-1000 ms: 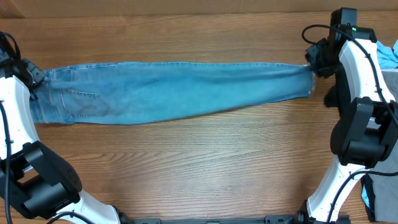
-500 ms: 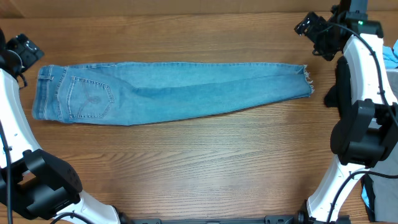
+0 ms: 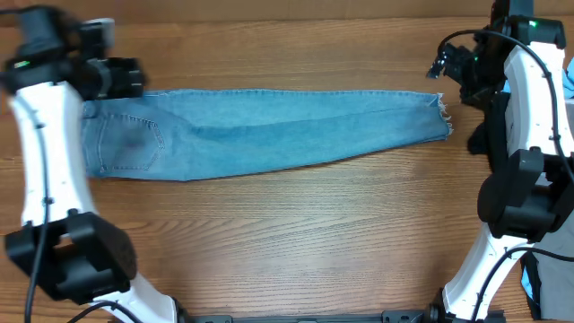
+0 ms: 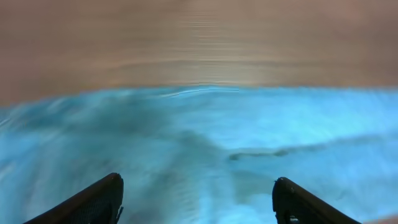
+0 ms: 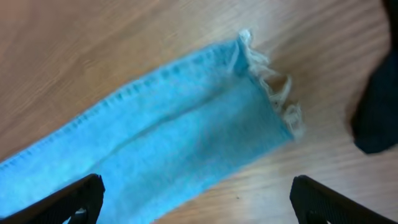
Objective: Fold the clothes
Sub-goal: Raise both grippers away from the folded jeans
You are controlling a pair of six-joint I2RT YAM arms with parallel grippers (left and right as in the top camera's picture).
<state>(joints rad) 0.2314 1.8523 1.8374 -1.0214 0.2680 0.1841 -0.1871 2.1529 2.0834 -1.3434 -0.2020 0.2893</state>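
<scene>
The clothes here are faded light-blue jeans (image 3: pixel 269 130), laid flat and stretched lengthwise across the wooden table, back pocket (image 3: pixel 134 144) at the left and frayed hem (image 3: pixel 441 112) at the right. My left gripper (image 3: pixel 134 79) hovers over the waistband end, open and holding nothing. In the left wrist view blurred denim (image 4: pixel 199 143) fills the space between my spread fingers (image 4: pixel 93 202), with the gripper (image 4: pixel 199 196) above it. My right gripper (image 3: pixel 442 65) hangs open just behind the hem. Its wrist view shows the frayed hem (image 5: pixel 273 93) ahead of the empty gripper (image 5: pixel 199 196).
A sky-blue garment (image 3: pixel 569 82) peeks in at the right edge behind the right arm. Another bit of fabric (image 3: pixel 531 280) lies at the bottom right beside that arm's base. A dark shape (image 5: pixel 376 118) sits right of the hem in the right wrist view.
Both grippers have let go of the jeans and opened. The left arm swung from the far left edge in over the waistband; the right one lifted off the hem. The jeans lie flat.
</scene>
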